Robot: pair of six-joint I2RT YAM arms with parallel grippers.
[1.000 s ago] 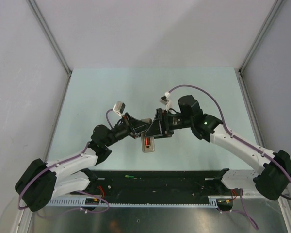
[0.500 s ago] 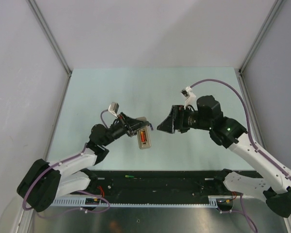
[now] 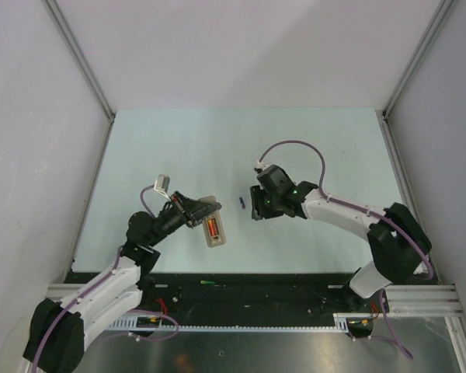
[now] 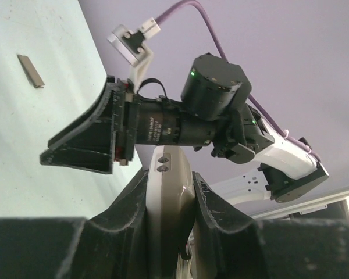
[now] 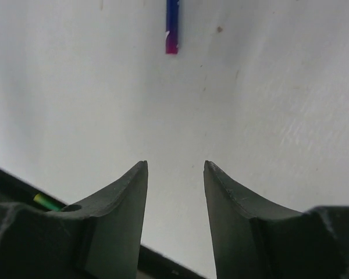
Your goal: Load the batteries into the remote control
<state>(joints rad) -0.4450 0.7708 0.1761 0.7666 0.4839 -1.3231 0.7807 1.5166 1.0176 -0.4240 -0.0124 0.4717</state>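
Left end effector (image 4: 169, 203) clamped the remote control (image 3: 213, 231), red battery (image 3: 212, 228) seemingly seated; right end effector (image 5: 174, 174), half-open and empty, faced the blue battery (image 5: 172, 23).

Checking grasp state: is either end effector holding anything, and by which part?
Left end effector clamps the remote control at the end opposite its battery bay. Right end effector holds nothing.

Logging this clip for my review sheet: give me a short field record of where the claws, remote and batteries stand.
left claw: shut on remote control
remote's open back: red battery showing inside
right claw: open, nothing between its fingers
blue battery: lying on table, ahead of the right claw's tips
green battery: on black base strip
cover piece: flat on table
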